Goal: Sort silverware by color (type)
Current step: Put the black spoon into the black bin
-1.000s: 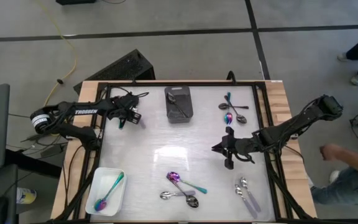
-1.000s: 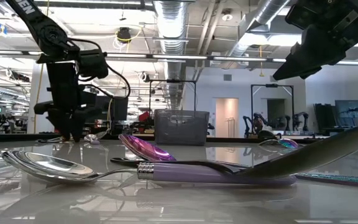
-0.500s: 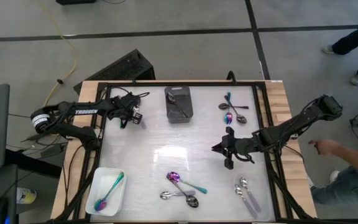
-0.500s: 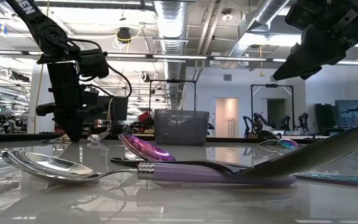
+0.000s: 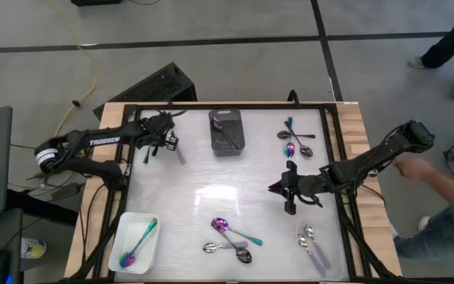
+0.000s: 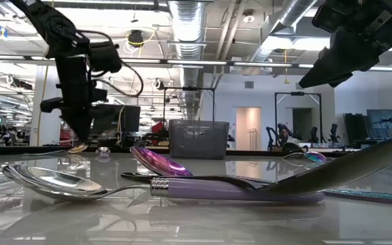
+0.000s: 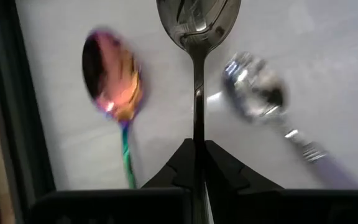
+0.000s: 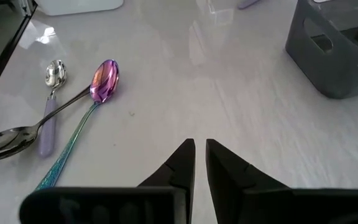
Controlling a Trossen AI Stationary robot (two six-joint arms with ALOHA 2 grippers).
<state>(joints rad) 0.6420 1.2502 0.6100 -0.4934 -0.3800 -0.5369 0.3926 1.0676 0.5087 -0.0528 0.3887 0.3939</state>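
Observation:
My left gripper (image 5: 151, 147) stands at the table's far left, shut on a dark spoon (image 7: 197, 25) whose bowl sticks out past the fingertips. Under it on the table lie a rainbow spoon (image 7: 112, 74) and a silver spoon with a lilac handle (image 7: 255, 94). My right gripper (image 5: 279, 189) hovers right of the table's middle. Its fingers (image 8: 185, 158) stand all but together with nothing between them. Ahead of it lie a rainbow spoon (image 8: 103, 81), a lilac-handled silver spoon (image 8: 55, 74) and a dark spoon (image 8: 5, 142). My left gripper pinches the dark spoon's handle (image 7: 198, 127) between its two fingers, around the handle's middle. The fingers point down and cross the handle. The spoon is held roughly level, close above the table.
A black bin (image 5: 227, 132) with dark spoons stands at the far middle and a white tray (image 5: 124, 230) with a rainbow spoon at the near left. Spoon groups lie at the far right (image 5: 294, 142), near middle (image 5: 231, 237) and near right (image 5: 312, 244). A person's arm (image 5: 440, 177) shows beyond the right edge.
My left gripper has taken hold of the dark spoon and has risen a little, shifting slightly toward the table's far edge. The spoon now is held in its fingers, while the rainbow and silver spoons stay on the table.

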